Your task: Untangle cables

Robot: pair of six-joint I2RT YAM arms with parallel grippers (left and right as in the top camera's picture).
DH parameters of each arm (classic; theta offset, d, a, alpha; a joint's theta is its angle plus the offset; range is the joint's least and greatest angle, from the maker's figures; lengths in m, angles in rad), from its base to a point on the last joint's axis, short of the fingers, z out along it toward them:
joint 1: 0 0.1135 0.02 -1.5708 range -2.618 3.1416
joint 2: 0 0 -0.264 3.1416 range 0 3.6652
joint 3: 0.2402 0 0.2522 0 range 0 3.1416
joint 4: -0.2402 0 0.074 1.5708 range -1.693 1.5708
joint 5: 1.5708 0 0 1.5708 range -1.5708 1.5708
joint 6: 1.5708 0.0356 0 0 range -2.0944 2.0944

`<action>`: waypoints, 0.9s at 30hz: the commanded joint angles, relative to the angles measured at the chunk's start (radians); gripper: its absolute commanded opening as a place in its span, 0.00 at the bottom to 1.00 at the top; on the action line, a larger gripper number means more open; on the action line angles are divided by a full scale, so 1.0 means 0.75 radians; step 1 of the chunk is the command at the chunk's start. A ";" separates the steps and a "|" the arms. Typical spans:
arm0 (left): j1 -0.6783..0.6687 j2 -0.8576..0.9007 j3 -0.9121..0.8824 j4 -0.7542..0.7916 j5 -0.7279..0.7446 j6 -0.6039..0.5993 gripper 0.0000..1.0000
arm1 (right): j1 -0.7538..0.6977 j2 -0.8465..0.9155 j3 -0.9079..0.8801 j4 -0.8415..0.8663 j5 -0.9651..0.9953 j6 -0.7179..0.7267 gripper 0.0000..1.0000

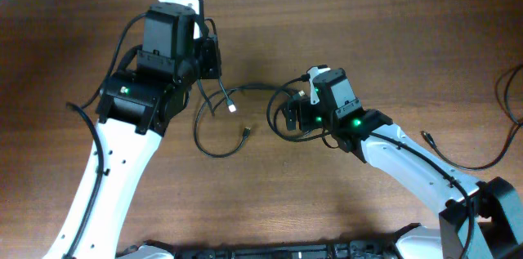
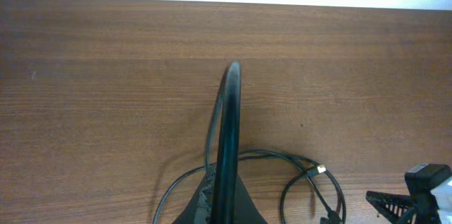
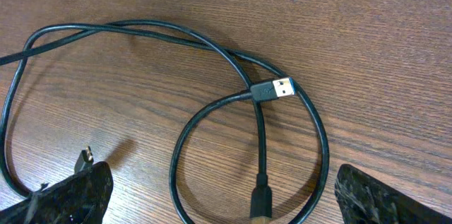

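Observation:
Thin black cables (image 1: 214,150) lie in overlapping loops on the wooden table between the two arms, with a silver plug (image 1: 233,108) and a dark plug (image 1: 246,133) inside the loops. My left gripper (image 1: 210,59) is shut on one cable strand (image 2: 227,125), which arches up in front of the left wrist camera from the closed jaws (image 2: 220,206). My right gripper (image 1: 291,118) is open and low over the right loop. In the right wrist view its fingers (image 3: 222,185) straddle a cable loop (image 3: 321,139) with a USB plug (image 3: 277,88) and a second plug (image 3: 260,199).
The wooden table (image 1: 343,30) ends at a pale strip along the back. Another thin black cord (image 1: 466,163) with a small plug lies at the right edge, beside the right arm. The right gripper also shows in the left wrist view (image 2: 417,194).

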 commanded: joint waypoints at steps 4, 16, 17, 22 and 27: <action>0.010 0.014 -0.009 -0.091 -0.017 0.021 0.00 | 0.009 0.026 0.019 0.175 -0.027 -0.498 0.99; 0.041 0.272 -0.344 -0.109 0.124 -0.289 0.00 | 0.011 0.356 0.197 0.421 -0.613 -0.486 0.76; 0.068 0.272 -0.344 -0.100 0.158 -0.289 0.00 | 0.015 0.389 0.213 0.421 -0.612 -0.526 0.77; 0.133 0.272 -0.344 -0.100 0.160 -0.289 0.00 | 0.052 0.586 0.263 0.499 -0.718 -0.527 0.73; 0.133 0.272 -0.344 -0.100 0.160 -0.288 0.00 | 0.053 0.758 0.464 0.438 -0.716 -0.604 0.73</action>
